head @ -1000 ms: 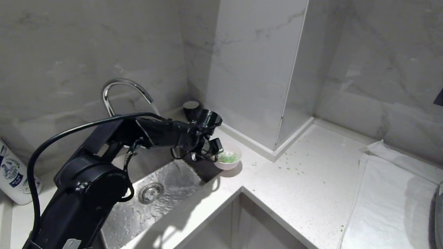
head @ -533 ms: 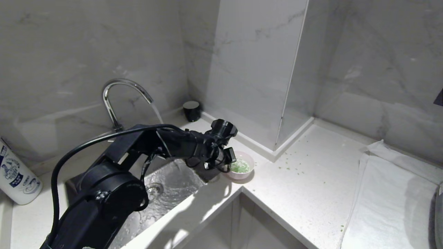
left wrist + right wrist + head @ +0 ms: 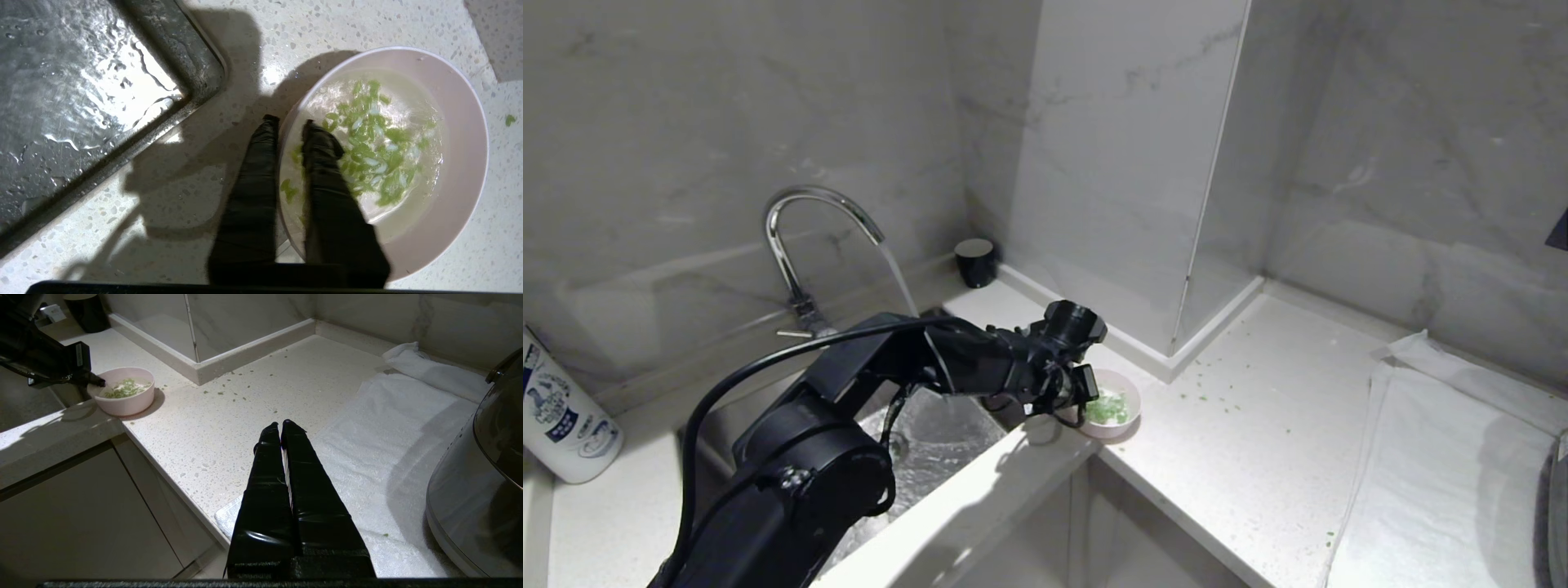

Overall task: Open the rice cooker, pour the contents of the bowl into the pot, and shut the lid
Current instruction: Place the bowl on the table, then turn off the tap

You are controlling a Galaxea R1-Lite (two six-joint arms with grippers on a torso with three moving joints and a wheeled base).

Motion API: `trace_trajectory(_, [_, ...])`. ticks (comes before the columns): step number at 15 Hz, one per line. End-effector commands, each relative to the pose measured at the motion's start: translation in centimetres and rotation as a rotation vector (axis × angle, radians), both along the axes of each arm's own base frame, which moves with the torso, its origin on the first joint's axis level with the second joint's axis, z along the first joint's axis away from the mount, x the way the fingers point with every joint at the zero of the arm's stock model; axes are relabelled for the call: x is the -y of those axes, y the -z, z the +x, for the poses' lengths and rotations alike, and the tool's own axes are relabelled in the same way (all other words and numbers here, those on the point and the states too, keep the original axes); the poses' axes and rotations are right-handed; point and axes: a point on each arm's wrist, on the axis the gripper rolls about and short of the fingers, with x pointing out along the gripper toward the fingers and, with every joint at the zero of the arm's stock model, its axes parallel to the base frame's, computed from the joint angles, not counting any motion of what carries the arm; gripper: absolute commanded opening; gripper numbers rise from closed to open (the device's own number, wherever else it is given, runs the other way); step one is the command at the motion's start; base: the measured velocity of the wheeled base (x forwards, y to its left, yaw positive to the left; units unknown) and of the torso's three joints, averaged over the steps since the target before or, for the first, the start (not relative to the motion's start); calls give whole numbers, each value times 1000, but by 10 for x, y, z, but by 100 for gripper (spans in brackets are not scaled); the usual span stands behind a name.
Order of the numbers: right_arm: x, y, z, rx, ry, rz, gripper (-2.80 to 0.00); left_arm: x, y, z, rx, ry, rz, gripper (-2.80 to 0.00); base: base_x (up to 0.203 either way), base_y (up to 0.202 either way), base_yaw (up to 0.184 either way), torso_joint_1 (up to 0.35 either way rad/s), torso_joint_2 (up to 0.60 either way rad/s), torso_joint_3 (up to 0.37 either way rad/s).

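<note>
The small pink bowl [image 3: 1125, 390] [image 3: 461, 122] [image 3: 126, 404] rests on the speckled counter at the sink's right corner. Water and the contents [image 3: 1107, 407] [image 3: 376, 143], green and white bits, lie inside it. My left gripper [image 3: 1086, 403] [image 3: 289, 121] reaches over from the sink side and is shut on the bowl's near rim, one finger outside and one inside. The rice cooker [image 3: 482, 482] stands at the far right on a towel with its dark lid [image 3: 504, 416] down, so the pot is hidden. My right gripper [image 3: 280, 424] hangs shut over the counter's front edge beside the towel.
The steel sink [image 3: 931, 441] lies left of the bowl, with water running from the faucet [image 3: 809, 220]. A white towel [image 3: 1445, 474] covers the right counter. Green bits [image 3: 1217, 396] are scattered on the counter. A black cup [image 3: 974, 261] and a marble column stand behind; a bottle [image 3: 560, 416] stands far left.
My left arm has swung right and toward the counter's front corner, carrying the bowl with it from beside the sink's back edge. The right arm has not moved.
</note>
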Motion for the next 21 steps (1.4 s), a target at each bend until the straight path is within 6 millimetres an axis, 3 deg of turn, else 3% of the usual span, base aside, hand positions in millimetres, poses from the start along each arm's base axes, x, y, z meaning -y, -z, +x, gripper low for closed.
trace_trajectory(1, [0,0,0,-2,-1,0,-280,-1,2,1,-6,-8,1,0,0,0,0,0,0,0])
trace_trajectory(7, [0,0,0,-2,-1,0,-280,-8,-8,4,6,-27,-10,0,0,0,0,0,0,0])
trace_trajectory(12, [0,0,0,-2,-1,0,-280,-40,-82,-5,50,-87,-70,0,0,0,0,0,0,0])
trace_trajectory(15, [0,0,0,-2,-1,0,-280,-74,-102,-21,30,-129,-52,0,0,0,0,0,0,0])
trace_trajectory(21, [0,0,0,-2,-1,0,-280,-180,-93,-24,21,-336,-40,0,0,0,0,0,0,0])
